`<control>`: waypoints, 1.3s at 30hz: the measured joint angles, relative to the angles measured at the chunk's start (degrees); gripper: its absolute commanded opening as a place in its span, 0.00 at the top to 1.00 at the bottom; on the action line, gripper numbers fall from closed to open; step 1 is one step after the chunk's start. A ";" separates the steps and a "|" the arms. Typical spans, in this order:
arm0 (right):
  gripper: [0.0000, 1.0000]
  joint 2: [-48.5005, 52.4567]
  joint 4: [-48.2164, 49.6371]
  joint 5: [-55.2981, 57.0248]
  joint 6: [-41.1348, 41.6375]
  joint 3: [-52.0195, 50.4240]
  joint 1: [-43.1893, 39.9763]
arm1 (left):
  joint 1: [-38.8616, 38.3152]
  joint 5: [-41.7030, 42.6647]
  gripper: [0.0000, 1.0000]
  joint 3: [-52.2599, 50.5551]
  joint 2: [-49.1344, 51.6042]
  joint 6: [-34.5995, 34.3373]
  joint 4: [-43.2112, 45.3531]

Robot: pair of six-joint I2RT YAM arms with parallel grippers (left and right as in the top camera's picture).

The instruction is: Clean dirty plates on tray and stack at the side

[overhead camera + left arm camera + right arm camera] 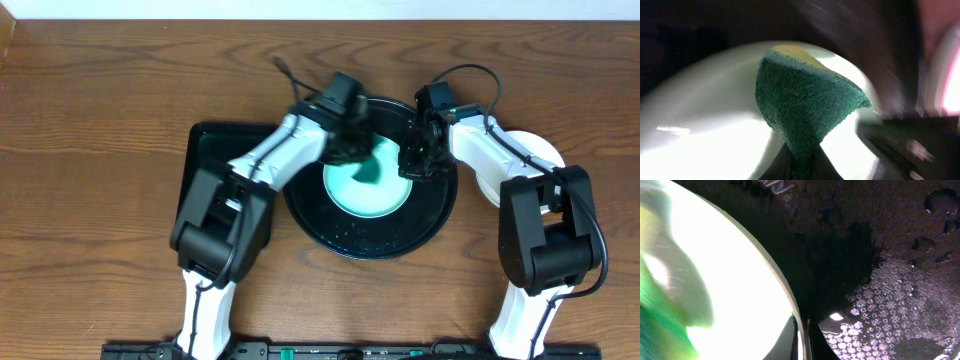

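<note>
Scrubbing is shown under way, so the task is judged about midway. A mint plate [350,192] lies on the tray [422,216]. Its rim is pinched by the right tool [802,341], and it is wiped with a sponge [805,102] clamped in the left tool [801,167]. A white plate [540,150] is set on the surface [100,100] at right. Whether others lie beneath cannot be told.

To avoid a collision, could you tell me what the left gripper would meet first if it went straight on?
The left gripper, shut on the green sponge, points at the mint plate; the sponge would probably press onto that plate first, if not already touching.
</note>
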 measured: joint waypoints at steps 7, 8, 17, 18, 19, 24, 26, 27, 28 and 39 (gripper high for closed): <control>0.99 0.11 0.92 -0.94 -0.02 -0.04 0.00 | 3.41 -11.67 0.93 1.11 -0.63 -3.32 -13.00; 0.99 0.15 1.09 -1.14 -0.02 -0.04 0.00 | 3.19 -12.59 0.93 1.22 -0.76 -3.41 -14.38; 0.99 0.24 1.40 -1.75 -0.02 -0.04 0.02 | 0.26 -6.40 0.93 1.46 -0.72 1.75 -19.32; 0.99 0.24 1.42 -1.75 -0.02 -0.02 0.02 | -0.07 -4.26 0.93 1.27 -0.66 2.82 -18.45; 0.99 0.24 1.42 -1.75 0.00 -0.04 0.02 | -0.24 -2.45 0.93 1.09 -0.66 3.58 -17.73; 0.99 0.24 1.40 -1.75 -0.02 -0.04 0.02 | -1.20 5.18 0.93 0.07 -0.02 6.25 -11.15; 0.99 0.24 1.38 -1.75 -0.02 -0.04 0.02 | -1.29 5.18 0.93 -0.04 0.02 6.62 -8.76; 0.99 0.24 1.38 -1.75 0.00 -0.04 0.02 | -1.29 3.65 0.93 -0.02 0.02 6.82 -7.72; 0.99 0.24 1.38 -1.75 -0.02 -0.02 0.02 | -1.29 1.70 0.93 -0.04 0.02 6.80 -7.39; 0.99 0.33 1.40 -2.54 0.00 -0.04 0.22 | -2.73 -28.50 0.93 6.82 0.00 -1.09 -25.75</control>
